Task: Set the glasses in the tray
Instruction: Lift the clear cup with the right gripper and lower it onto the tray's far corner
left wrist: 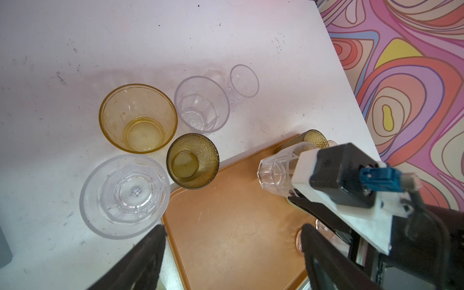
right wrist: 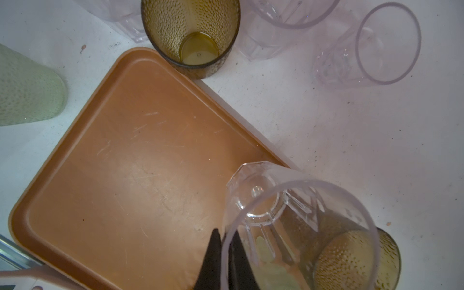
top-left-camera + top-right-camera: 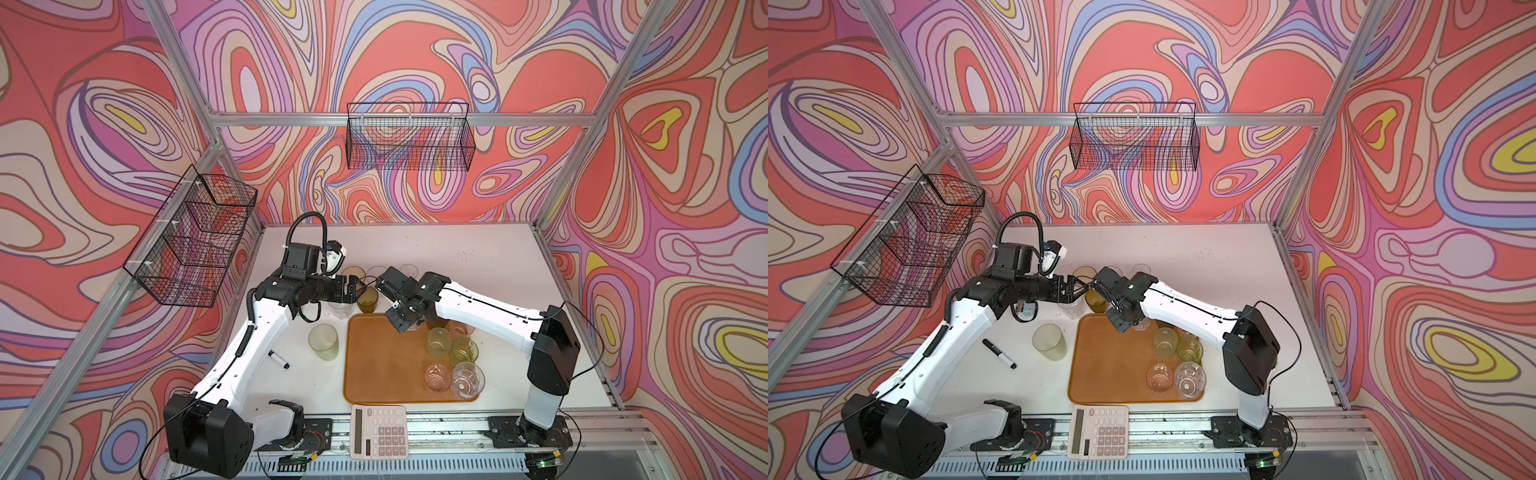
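The right end effector (image 2: 224, 241) is closed tight on the rim of a clear faceted glass (image 2: 288, 221), one finger inside and one outside, holding it tilted over the far edge of the tray (image 2: 125, 175); whether its base touches the tray cannot be told. The left end effector (image 1: 233, 227) stands wide open and holds nothing, hanging beyond the tray's far left corner near an olive-brown glass (image 1: 192, 160) on the table (image 1: 75, 50). Other glasses (image 3: 440, 340) stand along the tray's right side.
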Tool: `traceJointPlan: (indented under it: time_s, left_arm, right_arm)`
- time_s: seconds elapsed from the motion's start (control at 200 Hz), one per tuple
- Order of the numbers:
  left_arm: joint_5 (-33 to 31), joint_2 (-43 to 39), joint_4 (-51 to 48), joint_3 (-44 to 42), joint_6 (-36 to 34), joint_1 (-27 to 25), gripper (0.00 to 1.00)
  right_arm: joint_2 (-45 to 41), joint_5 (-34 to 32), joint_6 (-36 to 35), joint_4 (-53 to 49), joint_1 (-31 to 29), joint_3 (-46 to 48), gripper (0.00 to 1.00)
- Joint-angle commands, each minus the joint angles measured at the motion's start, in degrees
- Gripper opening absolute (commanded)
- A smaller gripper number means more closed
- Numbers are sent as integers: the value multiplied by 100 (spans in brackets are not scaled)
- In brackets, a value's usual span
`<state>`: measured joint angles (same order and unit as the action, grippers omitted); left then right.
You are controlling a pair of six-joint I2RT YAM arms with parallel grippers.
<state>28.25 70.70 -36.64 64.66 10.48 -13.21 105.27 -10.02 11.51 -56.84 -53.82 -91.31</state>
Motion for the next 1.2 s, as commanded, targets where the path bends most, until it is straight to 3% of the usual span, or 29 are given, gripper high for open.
traceJointPlan:
  time_s: [0.0, 1.192]
  left_arm:
    - [-4, -54, -80, 48, -115, -33, 87]
    - [5, -34, -77, 40, -108, -28, 87]
  right_arm:
    - [-104, -44, 77, 207, -41, 93, 0]
    - [162, -223, 97, 673, -42, 596, 0]
